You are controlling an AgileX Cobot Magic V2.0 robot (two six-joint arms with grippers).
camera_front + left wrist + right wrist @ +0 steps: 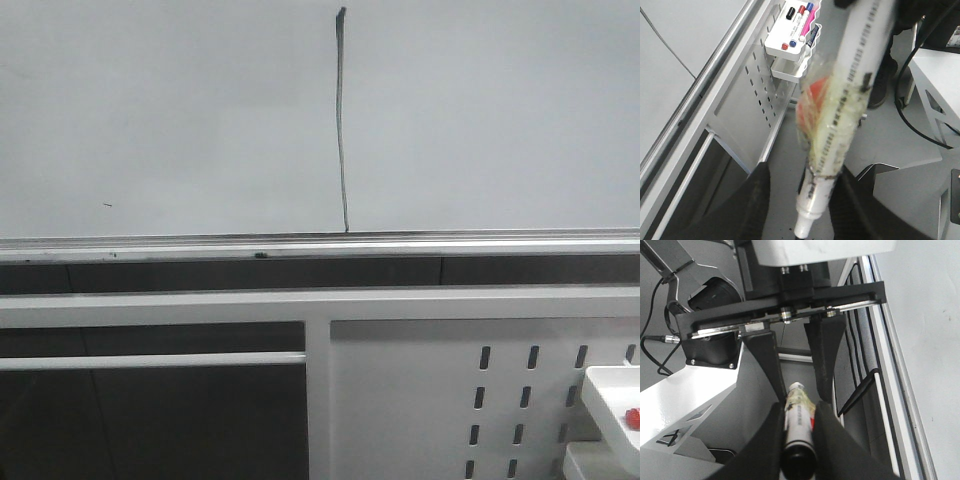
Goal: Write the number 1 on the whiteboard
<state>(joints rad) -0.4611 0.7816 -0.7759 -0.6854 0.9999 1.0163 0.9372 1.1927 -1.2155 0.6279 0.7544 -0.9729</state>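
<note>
Running from near the top of the whiteboard (180, 120) to its rail (320, 247), the number 1 (342, 120) looks finished. Right gripper (799, 427) clamps the marker (797, 425); left gripper (795, 365) stands wide around its tip (likely handover).

A single written sign is seen on the whiteboard (180, 110): the number 1 (342, 120), drawn as a long thin dark stroke, thicker at the top and reaching down to the silver rail (320, 246). Rows of small black print are seen along the white marker (850, 95) in the left wrist view and on the marker (798, 415) in the right wrist view, but the letters are too blurred to be read.
</note>
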